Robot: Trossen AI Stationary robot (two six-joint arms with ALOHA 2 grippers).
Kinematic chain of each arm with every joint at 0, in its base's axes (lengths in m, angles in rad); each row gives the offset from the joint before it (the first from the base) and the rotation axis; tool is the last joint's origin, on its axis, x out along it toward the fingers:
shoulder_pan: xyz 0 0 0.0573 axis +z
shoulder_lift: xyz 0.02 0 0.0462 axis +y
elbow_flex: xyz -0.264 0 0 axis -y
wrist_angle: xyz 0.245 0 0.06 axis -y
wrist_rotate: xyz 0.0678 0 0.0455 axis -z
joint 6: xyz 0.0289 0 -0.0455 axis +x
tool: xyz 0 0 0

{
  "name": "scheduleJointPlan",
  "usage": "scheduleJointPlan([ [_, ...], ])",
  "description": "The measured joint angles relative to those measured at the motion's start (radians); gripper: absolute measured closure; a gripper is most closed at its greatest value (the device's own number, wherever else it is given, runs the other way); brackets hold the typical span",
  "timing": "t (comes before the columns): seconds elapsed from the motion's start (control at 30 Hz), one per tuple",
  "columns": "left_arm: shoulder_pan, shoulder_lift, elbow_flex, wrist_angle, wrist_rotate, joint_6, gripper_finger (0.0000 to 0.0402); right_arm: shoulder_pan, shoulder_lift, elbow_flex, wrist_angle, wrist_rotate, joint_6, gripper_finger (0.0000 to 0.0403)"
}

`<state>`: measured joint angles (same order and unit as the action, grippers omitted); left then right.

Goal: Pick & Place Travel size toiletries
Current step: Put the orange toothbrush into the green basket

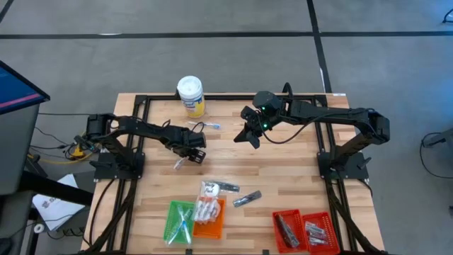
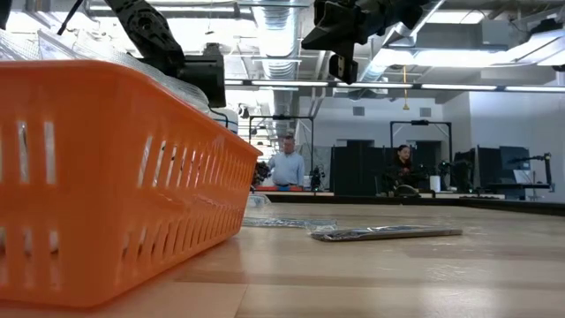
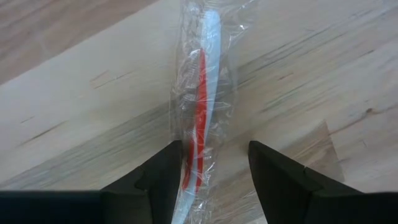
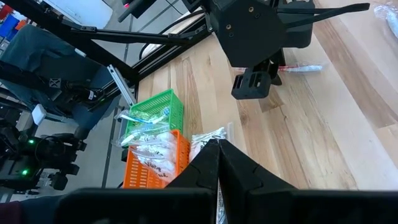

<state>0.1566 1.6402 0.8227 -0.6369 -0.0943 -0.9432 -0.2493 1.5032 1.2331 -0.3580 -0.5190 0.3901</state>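
Note:
A clear-wrapped stick (image 3: 202,93), white-blue with a red stripe, lies flat on the wooden table. My left gripper (image 3: 211,177) is open low over it, one finger on either side of its near end; the high view shows it left of centre (image 1: 190,151). My right gripper (image 4: 217,163) is shut on nothing and raised over the table's middle (image 1: 253,136). Another wrapped stick (image 1: 207,127) lies beside the tub. White packets (image 1: 209,189), a dark tube (image 1: 228,188) and a silvery piece (image 1: 246,199) lie near the trays. My left gripper comes at the stick from above, fingers across its length. One finger (image 3: 163,177) stands right at the wrapper's edge (image 3: 185,158); I cannot tell whether it touches. The stick lies flat on the table.
A white-lidded tub with a yellow label (image 1: 190,95) stands at the far edge. A green tray (image 1: 179,221) and an orange tray (image 1: 209,218) hold wrapped items near the near edge; two red trays (image 1: 303,230) sit to their right. People sit in the room behind.

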Motion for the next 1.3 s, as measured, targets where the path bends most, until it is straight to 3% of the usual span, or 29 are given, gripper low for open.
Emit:
scheduleJointPlan([
  [0.3,0.0,0.001,-0.001,0.005,-0.003,0.001,0.0241,0.0,0.0,0.0,0.0,0.0,0.0,0.0403],
  [0.7,0.0,0.001,0.0,0.016,0.023,0.0,0.0387,0.0,0.0,0.0,0.0,0.0,0.0,0.0403],
  [0.9,0.0,-0.042,-0.008,0.009,0.024,-0.016,0.0384,0.0,0.0,0.0,0.0,0.0,0.002,0.0403],
  [1.3,0.0,-0.241,-0.004,0.021,-0.05,-0.071,0.0393,0.0,0.0,0.0,0.001,0.0,0.002,0.0403],
])
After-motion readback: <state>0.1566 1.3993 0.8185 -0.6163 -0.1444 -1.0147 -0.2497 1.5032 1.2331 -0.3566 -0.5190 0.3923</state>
